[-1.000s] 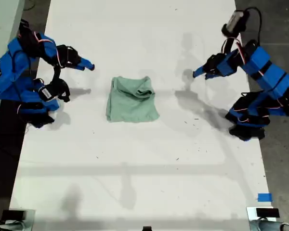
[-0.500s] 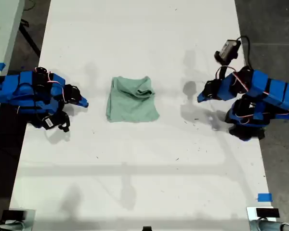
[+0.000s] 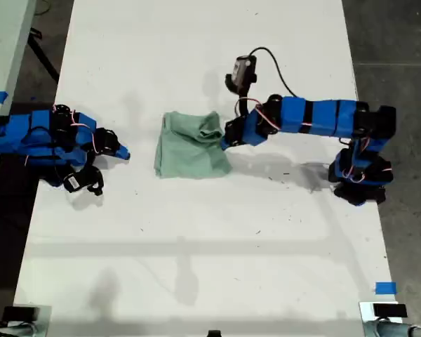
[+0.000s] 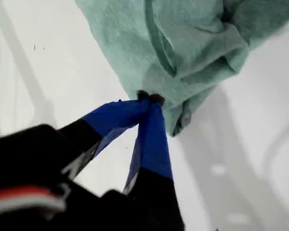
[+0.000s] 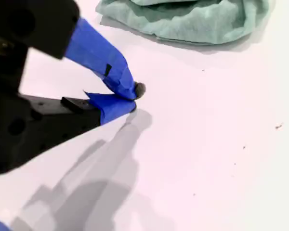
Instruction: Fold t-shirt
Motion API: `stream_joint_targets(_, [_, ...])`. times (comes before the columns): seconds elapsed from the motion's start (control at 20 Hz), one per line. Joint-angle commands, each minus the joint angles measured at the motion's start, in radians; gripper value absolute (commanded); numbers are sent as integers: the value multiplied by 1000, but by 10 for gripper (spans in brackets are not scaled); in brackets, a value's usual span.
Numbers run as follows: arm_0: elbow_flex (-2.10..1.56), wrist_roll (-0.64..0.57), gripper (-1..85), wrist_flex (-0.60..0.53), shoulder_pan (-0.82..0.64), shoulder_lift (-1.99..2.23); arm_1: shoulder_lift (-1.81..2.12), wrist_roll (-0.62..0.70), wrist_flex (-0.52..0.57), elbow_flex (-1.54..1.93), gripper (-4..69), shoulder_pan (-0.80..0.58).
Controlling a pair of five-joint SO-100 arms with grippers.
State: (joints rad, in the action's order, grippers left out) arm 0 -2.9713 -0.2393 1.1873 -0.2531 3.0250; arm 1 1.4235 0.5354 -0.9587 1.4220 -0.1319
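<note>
A soft, pale mint-green cloth t-shirt [image 3: 191, 145] is seen folded into a compact, roughly square bundle on the white table [image 3: 210, 232], a little toward the far side and near the middle between the two blue arms in the exterior view. The upper layers of the bundle are rumpled along the edge toward the exterior view's right. My first gripper [image 4: 149, 98], on the arm stretched in from the exterior view's right, is placed at that right edge of the bundle; its blue jaws are pressed together with the tips touching the cloth, though whether any fabric is pinched between them cannot be told. My second gripper [image 5: 132, 96], on the arm folded low at the exterior view's left, is held just above the bare table, well apart from the t-shirt, with its jaws brought tip to tip and nothing between them. A small blue tape mark [image 3: 384, 288] is seen near the exterior view's lower right corner.
</note>
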Motion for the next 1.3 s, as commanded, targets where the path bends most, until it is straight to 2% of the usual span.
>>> stream_joint_targets(0.0, [-5, 6, 0, 18, -18, 89, -212, 28, -34, -334, -6, 37])
stream_joint_targets(0.15, [-12, 6, 0, 32, -15, 120, -336, 29, -54, -462, -6, 48])
stream_joint_targets(0.4, [-14, 6, 0, 31, -21, 117, -354, 71, -55, -474, -6, 6])
stream_joint_targets(0.55, [-14, 5, 0, 31, -23, 117, -356, 210, -63, -499, -6, -135])
stream_joint_targets(0.7, [-15, 5, 0, 29, -26, 117, -394, 385, -2, -508, -6, -354])
stream_joint_targets(0.8, [-17, 5, 0, 29, -28, 118, -396, 440, 11, -511, -6, -463])
stream_joint_targets(0.85, [-18, 5, 0, 29, -28, 121, -367, 448, -17, -512, -6, -485])
stream_joint_targets(1.05, [-25, 12, 0, 34, -32, 133, -101, 382, -179, -345, -7, -419])
stream_joint_targets(1.25, [-54, 5, 1, 87, -37, 276, 402, 189, -143, 202, -7, -278])
